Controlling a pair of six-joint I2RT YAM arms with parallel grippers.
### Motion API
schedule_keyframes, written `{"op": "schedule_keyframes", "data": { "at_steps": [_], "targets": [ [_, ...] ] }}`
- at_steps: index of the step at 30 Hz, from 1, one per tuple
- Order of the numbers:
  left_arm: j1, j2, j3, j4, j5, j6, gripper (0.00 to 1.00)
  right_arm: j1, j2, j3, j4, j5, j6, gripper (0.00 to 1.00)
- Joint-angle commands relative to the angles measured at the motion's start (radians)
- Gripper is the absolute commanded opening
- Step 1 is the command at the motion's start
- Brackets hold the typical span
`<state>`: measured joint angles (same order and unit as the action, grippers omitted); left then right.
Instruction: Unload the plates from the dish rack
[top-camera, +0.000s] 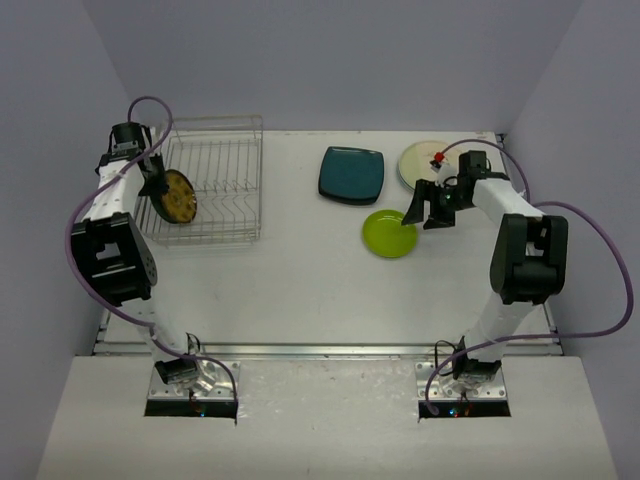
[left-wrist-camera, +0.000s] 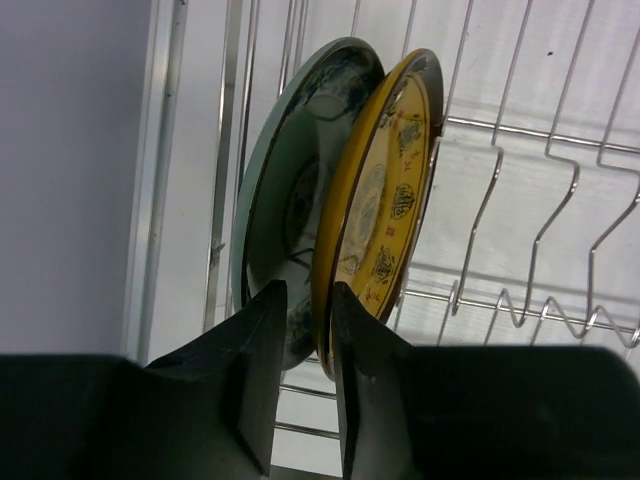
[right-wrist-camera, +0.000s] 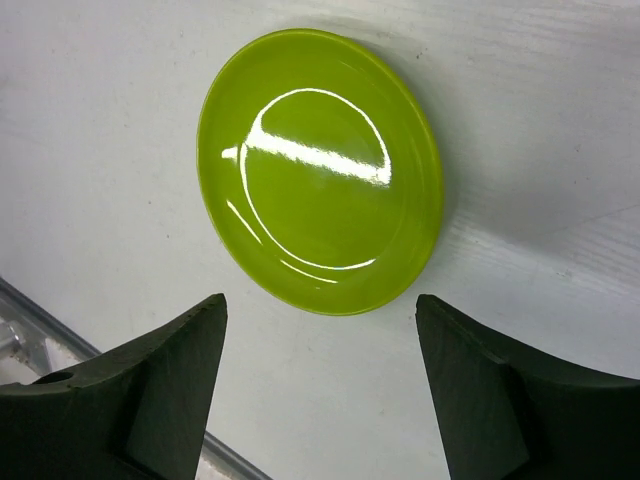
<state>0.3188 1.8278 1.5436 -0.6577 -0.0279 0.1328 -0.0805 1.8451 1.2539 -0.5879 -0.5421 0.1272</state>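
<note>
The wire dish rack (top-camera: 230, 190) stands at the back left. Two plates stand upright in it: a blue-grey patterned plate (left-wrist-camera: 290, 190) and a yellow patterned plate (left-wrist-camera: 385, 200) (top-camera: 181, 196). My left gripper (left-wrist-camera: 308, 290) (top-camera: 158, 186) straddles the yellow plate's lower rim. The rim lies against the right finger, a narrow gap shows at the left one, and the gripper is closing. A yellow-green plate (right-wrist-camera: 320, 170) (top-camera: 389, 233) lies flat on the table. My right gripper (right-wrist-camera: 320, 305) (top-camera: 424, 208) hovers open just beside it, touching nothing.
A dark teal rounded-square plate (top-camera: 352, 174) and a cream round plate (top-camera: 420, 160) lie on the table at the back, right of the rack. The rack's other slot wires (left-wrist-camera: 540, 240) stand bare. The enclosure wall is close on the left.
</note>
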Motion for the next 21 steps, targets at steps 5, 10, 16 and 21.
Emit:
{"op": "schedule_keyframes", "data": {
  "at_steps": [5,10,16,21],
  "targets": [
    [-0.071,-0.048,-0.048,0.128,-0.130,0.047,0.09,0.030,-0.074,-0.003,0.012,0.083,-0.055,0.76],
    [-0.112,-0.109,-0.045,0.156,-0.203,0.063,0.01,0.045,-0.122,-0.020,0.022,0.112,-0.070,0.77],
    [-0.197,-0.182,-0.014,0.187,-0.352,0.105,0.00,0.062,-0.164,-0.006,0.020,0.125,-0.074,0.77],
    [-0.252,-0.268,0.041,0.211,-0.430,0.156,0.00,0.065,-0.213,-0.002,0.037,0.083,-0.078,0.77]
  ]
}}
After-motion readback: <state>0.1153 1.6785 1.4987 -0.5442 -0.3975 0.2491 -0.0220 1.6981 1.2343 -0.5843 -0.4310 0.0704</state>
